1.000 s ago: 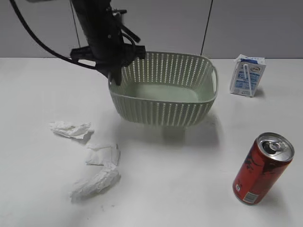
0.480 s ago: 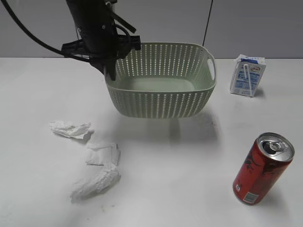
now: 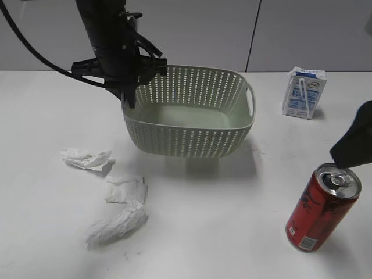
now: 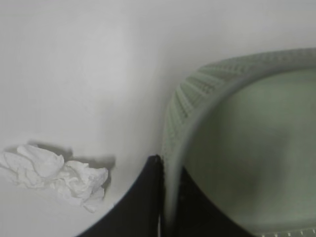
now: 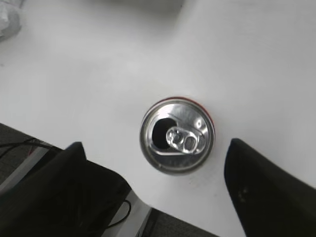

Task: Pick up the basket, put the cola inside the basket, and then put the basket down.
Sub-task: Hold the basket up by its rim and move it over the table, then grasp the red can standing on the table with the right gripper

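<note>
We have the left end effector (image 3: 129,93) clamped on the left rim of the basket (image 3: 189,110), one finger inside the wall and one outside as the left wrist view shows, and the basket appears lifted off the bench (image 3: 232,232), tilted a little with its shadow beneath it. The right end effector (image 5: 153,163) hangs spread wide directly over the cola (image 3: 322,207), which stands upright near the front right of the bench, well apart from the basket; in the right wrist view the silver top and pull tab sit between the two dark fingers, nothing gripped. Our worry is the single-sided hold: the basket could swing or slip from the pinch when the can's weight lands in it, and a slightly off-centre descent could knock the tall slim can over. Crumpled tissues (image 3: 110,197) lie front left, clear of both arms. The cola's black markings are not legible to us. The small blue-and-white carton (image 3: 303,93) behind carries print too small to read.
</note>
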`<action>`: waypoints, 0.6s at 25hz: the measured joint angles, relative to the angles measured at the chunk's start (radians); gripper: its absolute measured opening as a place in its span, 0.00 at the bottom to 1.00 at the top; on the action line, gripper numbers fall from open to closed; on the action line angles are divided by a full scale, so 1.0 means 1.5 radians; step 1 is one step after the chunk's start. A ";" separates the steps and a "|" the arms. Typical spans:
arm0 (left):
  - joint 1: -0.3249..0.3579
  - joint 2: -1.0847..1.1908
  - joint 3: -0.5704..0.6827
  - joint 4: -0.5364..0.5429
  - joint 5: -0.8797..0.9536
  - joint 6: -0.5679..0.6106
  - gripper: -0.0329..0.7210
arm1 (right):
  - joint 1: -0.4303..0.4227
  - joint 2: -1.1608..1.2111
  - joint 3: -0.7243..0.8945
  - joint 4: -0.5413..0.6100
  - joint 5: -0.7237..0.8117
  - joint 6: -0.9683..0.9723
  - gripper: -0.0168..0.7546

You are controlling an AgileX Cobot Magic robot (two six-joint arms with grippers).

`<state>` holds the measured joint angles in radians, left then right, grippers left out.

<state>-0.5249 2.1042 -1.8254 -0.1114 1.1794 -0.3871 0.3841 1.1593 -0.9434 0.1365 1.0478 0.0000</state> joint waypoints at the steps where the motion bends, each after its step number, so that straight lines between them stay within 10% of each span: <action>1: 0.000 0.000 0.000 0.000 -0.002 0.000 0.04 | 0.005 0.017 -0.001 -0.003 -0.009 0.004 0.87; 15: 0.000 0.000 0.000 0.000 -0.011 0.001 0.04 | 0.008 0.140 -0.001 -0.031 -0.054 0.060 0.90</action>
<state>-0.5249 2.1042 -1.8254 -0.1114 1.1630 -0.3863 0.3964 1.3692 -0.9442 0.0894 0.9675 0.0907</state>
